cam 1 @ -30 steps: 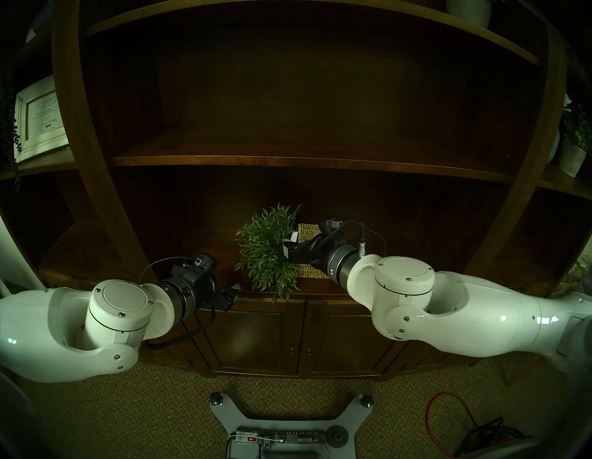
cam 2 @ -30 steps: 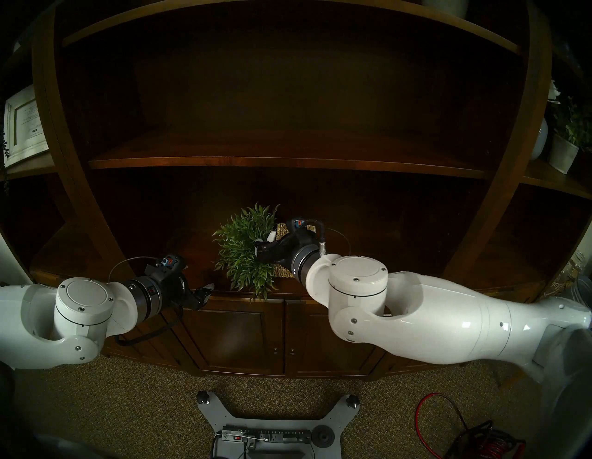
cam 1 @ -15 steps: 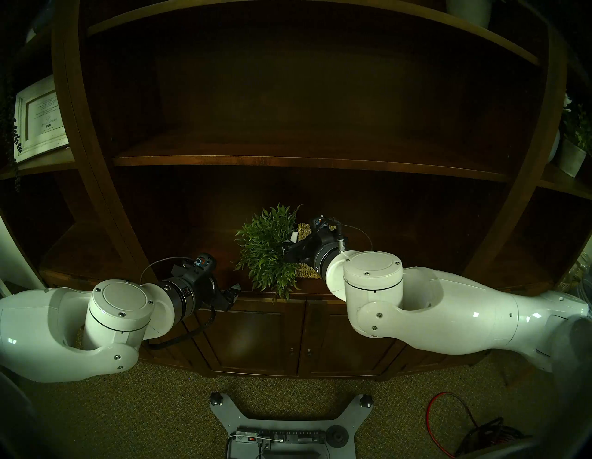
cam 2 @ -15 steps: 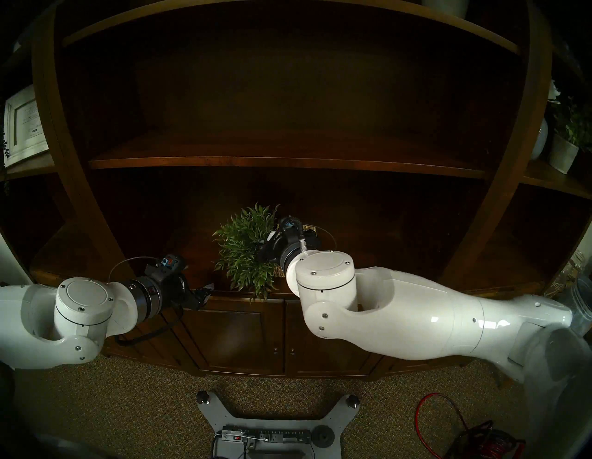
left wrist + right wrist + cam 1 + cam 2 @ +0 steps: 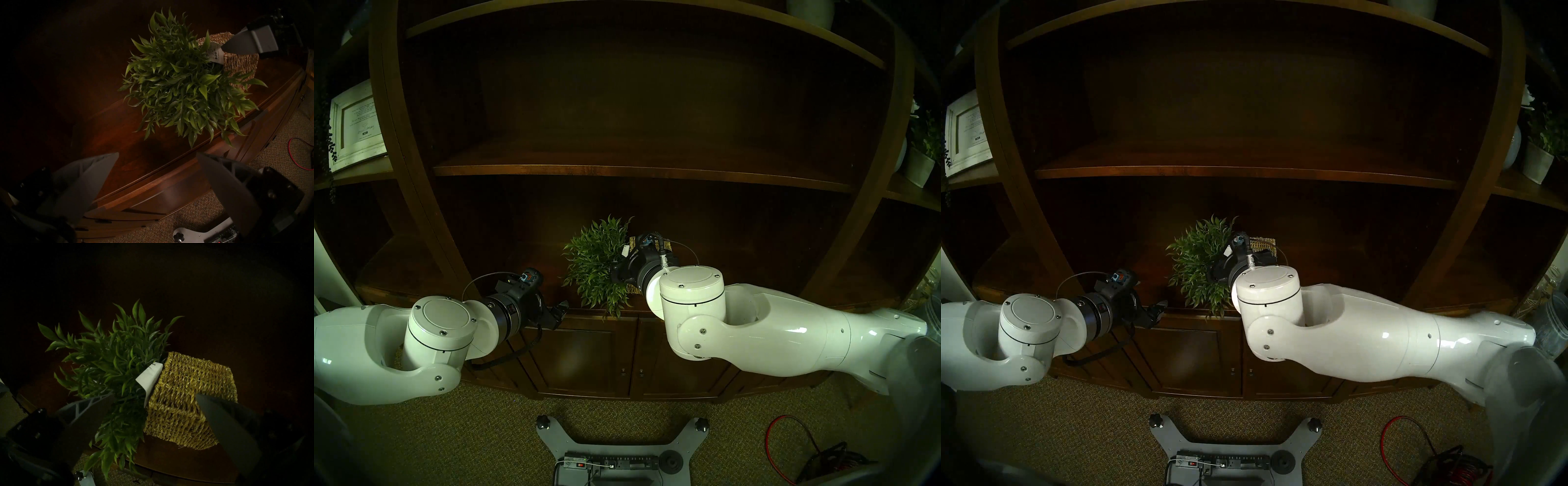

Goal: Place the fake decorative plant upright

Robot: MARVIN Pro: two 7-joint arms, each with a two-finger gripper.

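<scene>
The fake decorative plant (image 5: 595, 264) lies on its side on the cabinet's lower shelf, leaves to the left and woven basket (image 5: 190, 395) to the right. Its white tag (image 5: 149, 378) sticks out at the basket's rim. It also shows in the left wrist view (image 5: 178, 88). My right gripper (image 5: 155, 395) is open and hovers over the basket's rim, one finger over the leaves and one over the basket; in the head view (image 5: 614, 271) its wrist hides most of the basket. My left gripper (image 5: 563, 307) is open and empty at the shelf's front edge, left of the leaves.
A shelf board (image 5: 636, 173) runs close above the plant. A framed picture (image 5: 356, 125) and a dark vine (image 5: 324, 135) stand at far left, a whitish potted plant (image 5: 921, 163) at far right. Cabinet doors (image 5: 585, 356) and a red cable (image 5: 789, 441) are below.
My right arm has moved left and its wrist has turned, bringing the open gripper further over the basket's rim. The plant and my left arm have not moved.
</scene>
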